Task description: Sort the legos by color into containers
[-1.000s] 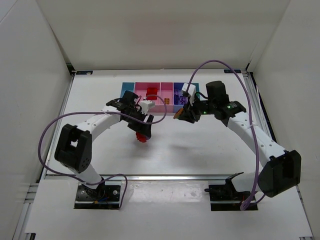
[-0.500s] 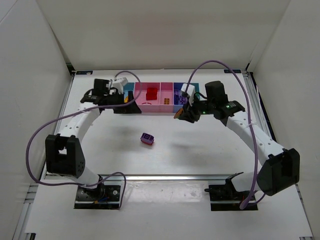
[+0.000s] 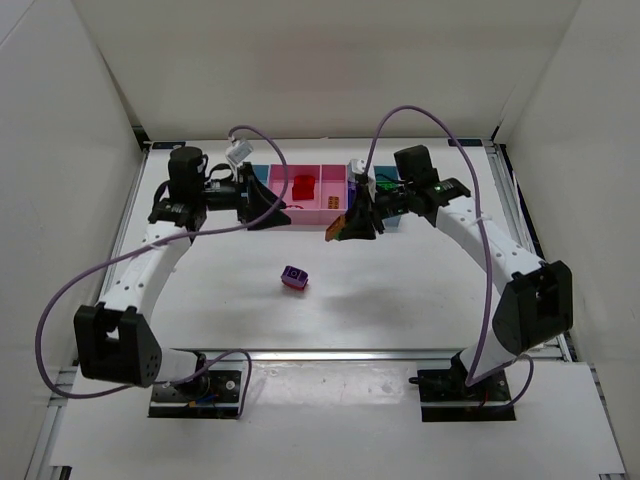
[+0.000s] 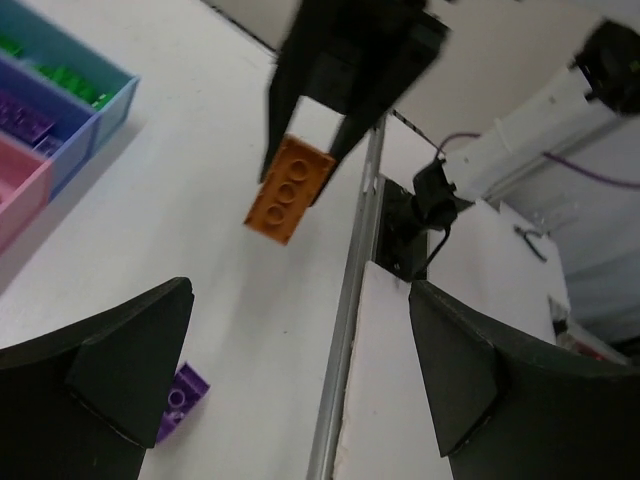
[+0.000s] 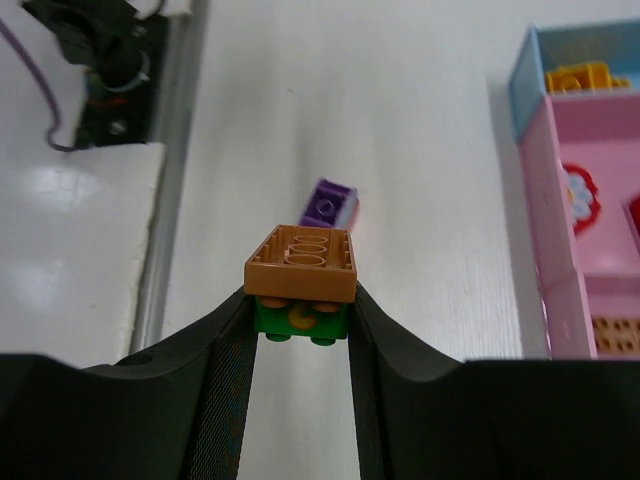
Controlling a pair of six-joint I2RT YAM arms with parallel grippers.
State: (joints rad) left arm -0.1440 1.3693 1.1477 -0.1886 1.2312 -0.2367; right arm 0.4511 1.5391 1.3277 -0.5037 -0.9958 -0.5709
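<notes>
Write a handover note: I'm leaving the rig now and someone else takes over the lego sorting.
Left gripper: open, empty, at the left end of the tray.
Right gripper: shut on an orange brick with a green piece under it, in front of the tray.
Purple brick: loose on the table.
Done: binned bricks of five colours lie in the tray.
Left: bin the held pair, then the purple brick.

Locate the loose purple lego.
In the top view, the purple lego lies on the table just left of centre, toward the arm bases from the pink compartments.
</notes>
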